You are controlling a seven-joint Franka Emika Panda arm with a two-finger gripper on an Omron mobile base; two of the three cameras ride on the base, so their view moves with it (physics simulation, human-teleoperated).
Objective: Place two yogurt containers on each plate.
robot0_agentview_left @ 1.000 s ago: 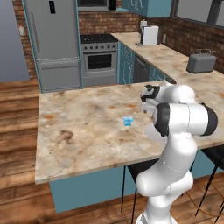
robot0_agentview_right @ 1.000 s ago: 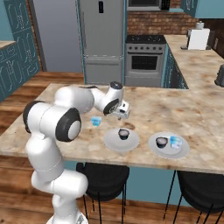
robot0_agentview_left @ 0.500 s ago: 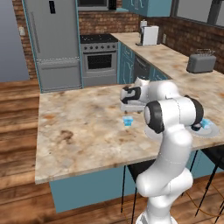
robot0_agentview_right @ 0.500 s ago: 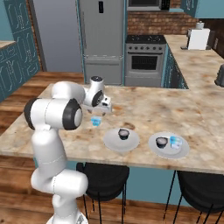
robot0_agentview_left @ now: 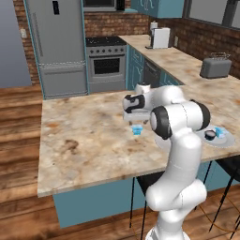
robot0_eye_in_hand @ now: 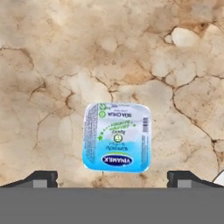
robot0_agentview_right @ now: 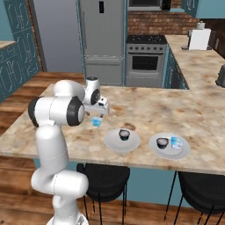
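Observation:
A light blue squarish yogurt container (robot0_eye_in_hand: 117, 136) stands alone on the marble counter, also seen as the blue cup (robot0_agentview_left: 137, 130) and the same cup (robot0_agentview_right: 96, 122). My gripper (robot0_agentview_right: 97, 115) hangs just above it, open, with fingertips (robot0_eye_in_hand: 41, 178) on either side and nothing between them. The hand (robot0_agentview_left: 133, 104) points down at the cup. The nearer plate (robot0_agentview_right: 112, 143) holds one dark round yogurt container (robot0_agentview_right: 125, 134). The farther plate (robot0_agentview_right: 169, 152) holds a dark cup (robot0_agentview_right: 162, 142) and a blue cup (robot0_agentview_right: 176, 143); this plate (robot0_agentview_left: 225, 140) sits at the counter's right.
A toaster (robot0_agentview_left: 215, 67) and a white appliance (robot0_agentview_left: 160, 37) stand on the back counter. The stove (robot0_agentview_left: 106, 61) and fridge (robot0_agentview_left: 56, 47) lie beyond the island. Stools (robot0_agentview_right: 103, 176) stand under the counter's near edge.
The arm has swung left, away from the plates, and come down over the loose blue cup. The jaws have stayed open.

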